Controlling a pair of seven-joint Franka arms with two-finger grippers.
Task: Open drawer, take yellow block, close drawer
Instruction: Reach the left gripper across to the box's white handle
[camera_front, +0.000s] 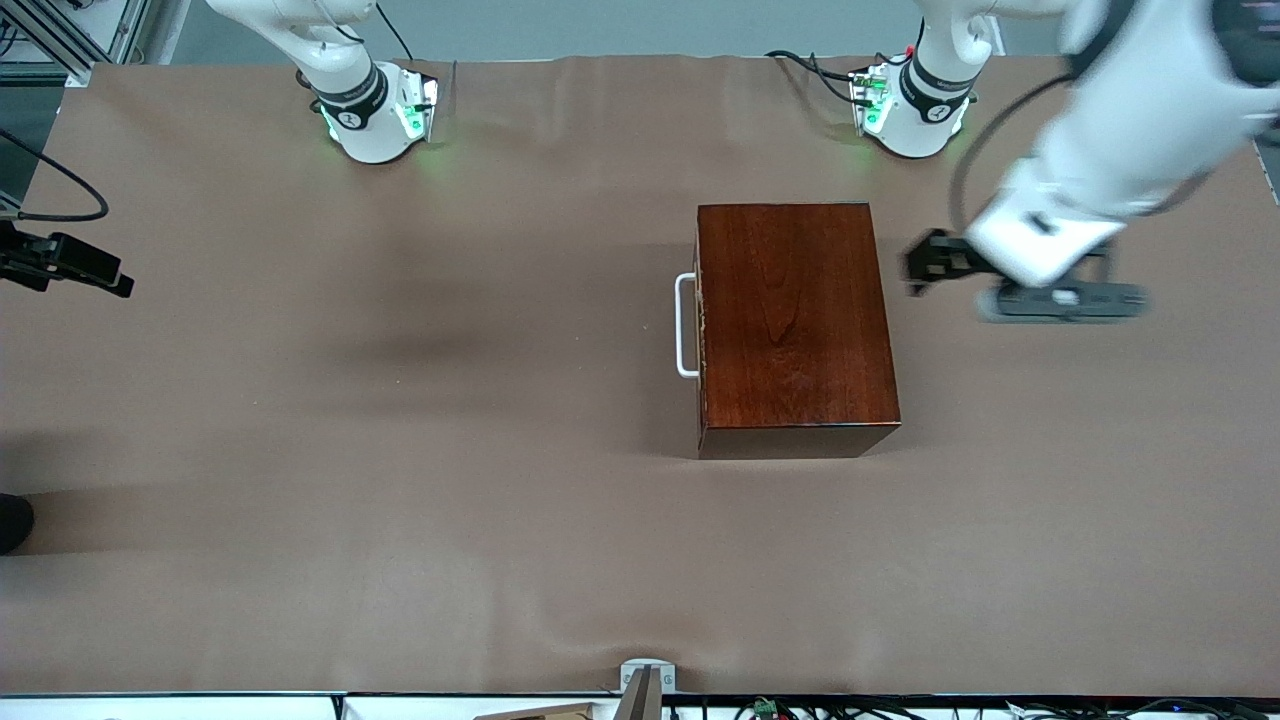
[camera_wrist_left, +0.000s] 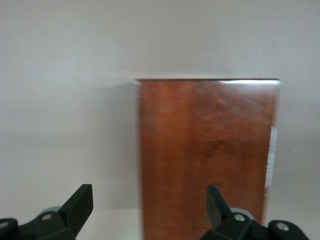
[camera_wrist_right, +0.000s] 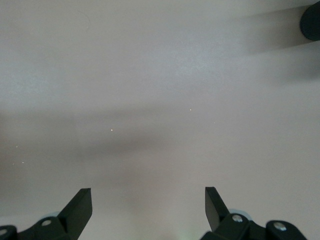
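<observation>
Brown-covered worktop (camera_front: 400, 450) carries a glossy reddish-brown wooden box whose drawer (camera_front: 700, 330) is shut; its rigid white U-shaped bar handle (camera_front: 685, 325) offers the grip. Left gripper (camera_front: 915, 262) and right gripper (camera_wrist_right: 148, 202) fingers are apart.

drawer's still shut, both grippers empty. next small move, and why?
Probably bring the left gripper, open, to the white handle, which faces the right arm's end. The drawer sits flush in the wooden box, no yellow block visible. The left gripper, open, hangs by the box's handle-less end.
</observation>
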